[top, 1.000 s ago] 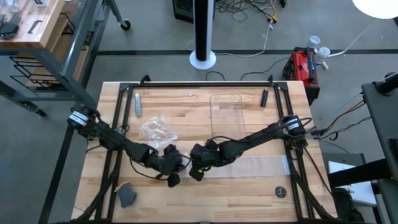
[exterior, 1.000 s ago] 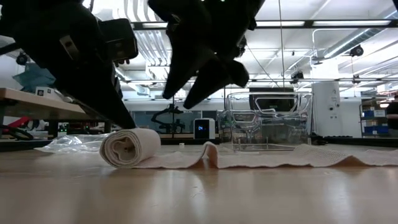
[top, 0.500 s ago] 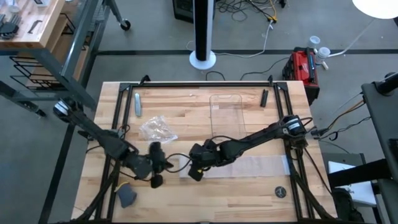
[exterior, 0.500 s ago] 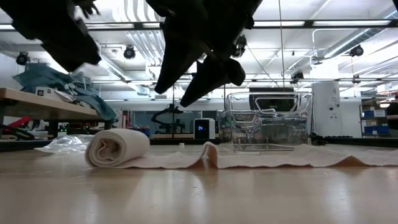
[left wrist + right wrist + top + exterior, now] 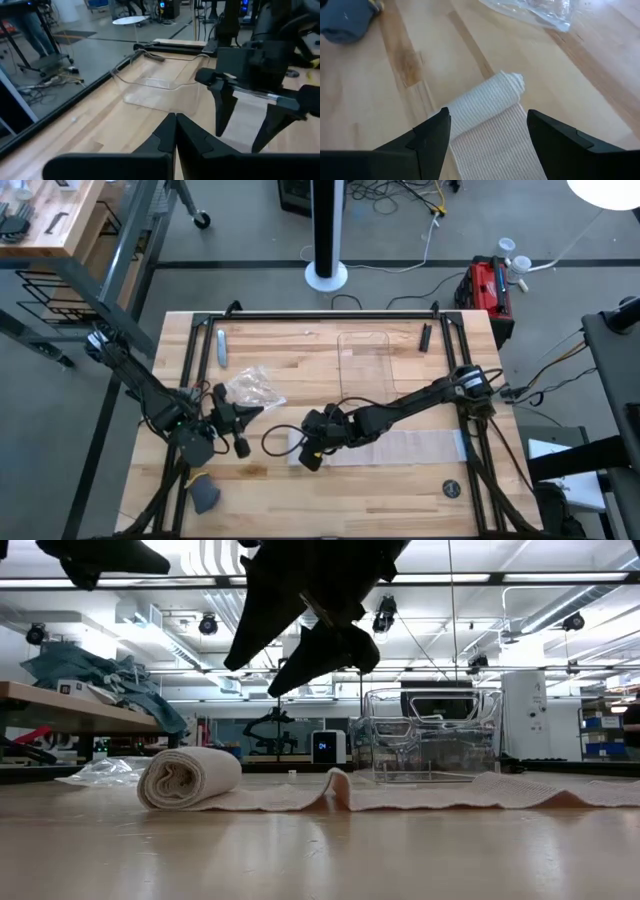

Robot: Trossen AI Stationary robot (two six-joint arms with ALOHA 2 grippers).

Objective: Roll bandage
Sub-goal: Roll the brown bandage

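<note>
pulling back toward the bench's left edge, the left gripper is now sitting well clear of the bandage, fingers pressed together on nothing. the right gripper is hanging over the rolled end with jaws spread wide and empty, so it is the nearer one. the roll's axis is running front to back, its flat tail trailing toward the right edge.
</note>
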